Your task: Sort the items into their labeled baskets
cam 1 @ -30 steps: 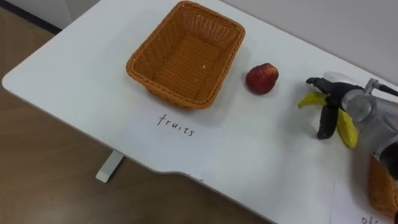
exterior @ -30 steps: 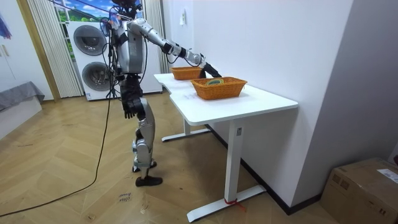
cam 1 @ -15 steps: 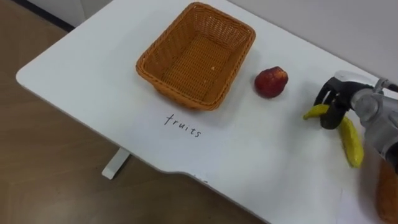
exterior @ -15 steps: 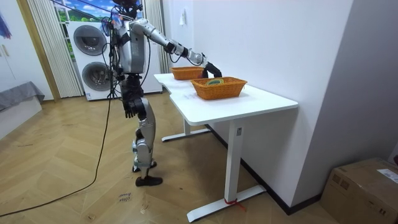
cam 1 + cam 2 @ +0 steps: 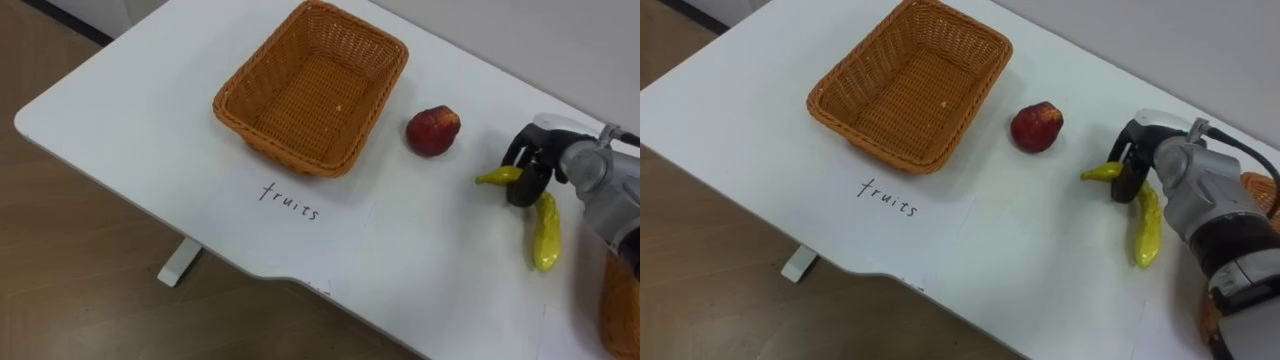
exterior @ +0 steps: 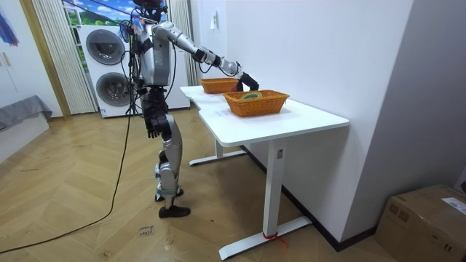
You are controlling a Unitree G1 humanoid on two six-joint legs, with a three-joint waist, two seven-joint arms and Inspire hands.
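Our right hand (image 5: 1135,160) curls round the banana (image 5: 1148,235) on the table (image 5: 1040,260); an apple (image 5: 1037,126) (red) lies between it and the basket (image 5: 870,140).

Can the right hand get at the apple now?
Likely not yet: the way to the apple is bare table, but the right hand grips the banana.

Robot: stands beside table (image 6: 306,118)
Right hand (image 6: 246,78): held out above table
Table load: near basket (image 6: 256,103), far basket (image 6: 217,86)
Behind: washers (image 6: 109,65)
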